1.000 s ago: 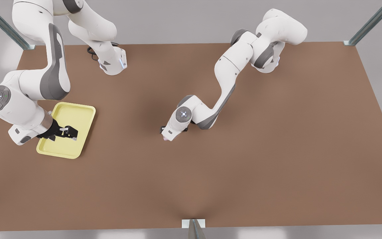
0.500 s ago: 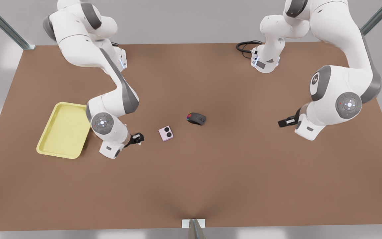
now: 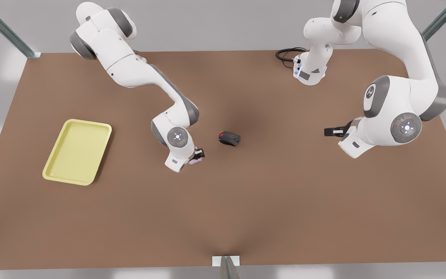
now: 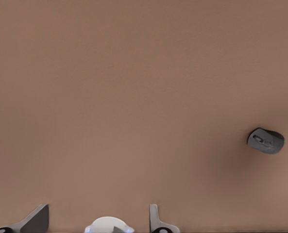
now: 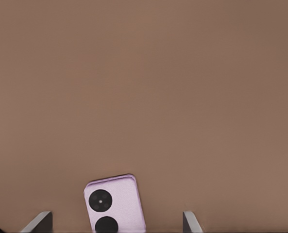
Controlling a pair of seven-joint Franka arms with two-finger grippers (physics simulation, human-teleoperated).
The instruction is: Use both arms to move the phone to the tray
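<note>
Front view: the right tool [image 3: 199, 155], fingers spread wide, hovered over the phone [image 3: 193, 162] at desk [image 3: 246, 217] centre, ready to pinch. Tray [image 3: 76, 151] lay at nine o'clock. The left tool [image 3: 329, 131], parted, waited at three o'clock.

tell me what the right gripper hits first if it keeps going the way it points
The phone, probably. In the right wrist view it lies between the right gripper's open fingers, flat on the table. How much gap remains is unclear. The left gripper waits apart.
</note>
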